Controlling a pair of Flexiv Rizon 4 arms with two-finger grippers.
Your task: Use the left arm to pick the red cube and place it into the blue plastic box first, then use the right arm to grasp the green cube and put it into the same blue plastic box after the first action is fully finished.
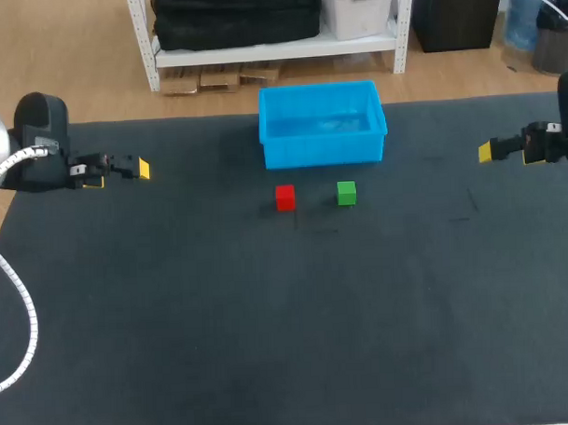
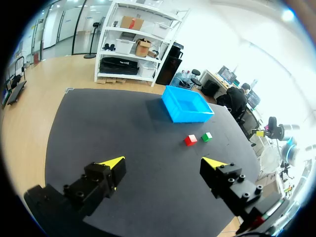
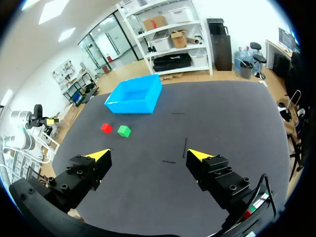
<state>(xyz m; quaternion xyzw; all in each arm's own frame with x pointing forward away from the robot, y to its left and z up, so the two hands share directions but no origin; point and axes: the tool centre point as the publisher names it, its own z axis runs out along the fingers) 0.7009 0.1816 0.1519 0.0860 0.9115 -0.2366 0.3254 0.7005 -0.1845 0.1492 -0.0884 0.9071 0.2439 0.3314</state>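
Observation:
A red cube (image 1: 284,198) and a green cube (image 1: 347,193) sit side by side on the dark table, just in front of the blue plastic box (image 1: 322,123), which looks empty. My left gripper (image 1: 120,172) hovers open at the table's far left, well away from both cubes. At the far right my right gripper (image 1: 487,151) is open too and holds nothing. From the left wrist the red cube (image 2: 190,140), green cube (image 2: 207,136) and box (image 2: 186,103) lie far ahead of the open gripper (image 2: 165,164). The right wrist view has the red cube (image 3: 106,128), green cube (image 3: 124,131) and box (image 3: 135,94) ahead of its open gripper (image 3: 148,156).
The dark mat (image 1: 269,316) covers the whole table, with a few faint scuff marks (image 1: 467,202) to the right of the cubes. A white cable (image 1: 17,306) loops down from my left arm at the table's left edge.

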